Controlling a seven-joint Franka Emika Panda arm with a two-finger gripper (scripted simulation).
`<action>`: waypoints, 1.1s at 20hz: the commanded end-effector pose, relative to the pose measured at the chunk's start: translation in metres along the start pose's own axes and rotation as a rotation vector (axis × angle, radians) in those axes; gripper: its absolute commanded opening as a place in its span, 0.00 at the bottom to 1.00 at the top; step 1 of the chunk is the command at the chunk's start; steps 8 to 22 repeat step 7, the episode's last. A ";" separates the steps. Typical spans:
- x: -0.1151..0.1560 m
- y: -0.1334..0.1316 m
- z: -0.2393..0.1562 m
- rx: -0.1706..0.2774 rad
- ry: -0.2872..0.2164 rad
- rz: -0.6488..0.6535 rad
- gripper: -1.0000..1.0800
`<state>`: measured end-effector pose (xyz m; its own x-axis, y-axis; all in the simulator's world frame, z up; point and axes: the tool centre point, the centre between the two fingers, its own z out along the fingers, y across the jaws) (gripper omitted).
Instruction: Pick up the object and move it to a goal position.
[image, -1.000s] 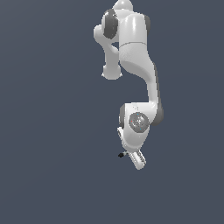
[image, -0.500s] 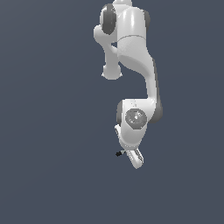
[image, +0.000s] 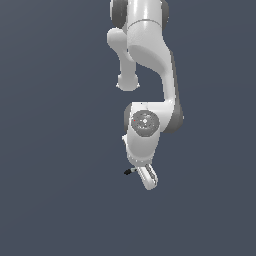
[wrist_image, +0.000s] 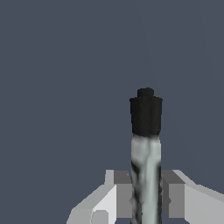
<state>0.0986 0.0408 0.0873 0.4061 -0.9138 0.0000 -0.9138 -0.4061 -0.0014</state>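
Item: rod (wrist_image: 146, 153). Short thin piece, light grey mottled shaft, black end cap. In the wrist view the shaft sits between the two finger pads (wrist_image: 124, 192), touching both, with the black end projecting well beyond the fingertips. In the exterior view the rod (image: 130, 171) shows as a tiny stub at the lower end of the arm, black tip pointing toward the exterior view's left, just beside the white fingers.

Item: gripper (wrist_image: 146, 194). White fingers with grey pads, pinching the grey shaft from both sides; no gap visible between pads and shaft. In the exterior view the gripper (image: 142, 175) hangs at the lowest point of the arm, fingers angled down and toward the exterior view's right.

Item: arm (image: 150, 60). White glossy links with dark grey joints. It enters at the top of the exterior view, bends down through a round wrist housing (image: 144, 121) with a grey disc face, and ends at the hand.

Item: background (image: 55, 150). Uniform dark blue-grey in both views; no table edge or floor line can be made out, so the height of the rod above any surface cannot be told.
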 end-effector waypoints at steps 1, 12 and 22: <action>0.003 0.001 -0.006 -0.001 -0.001 -0.001 0.00; 0.003 0.000 -0.005 -0.001 0.000 -0.001 0.00; 0.003 0.000 -0.005 -0.001 0.000 -0.001 0.00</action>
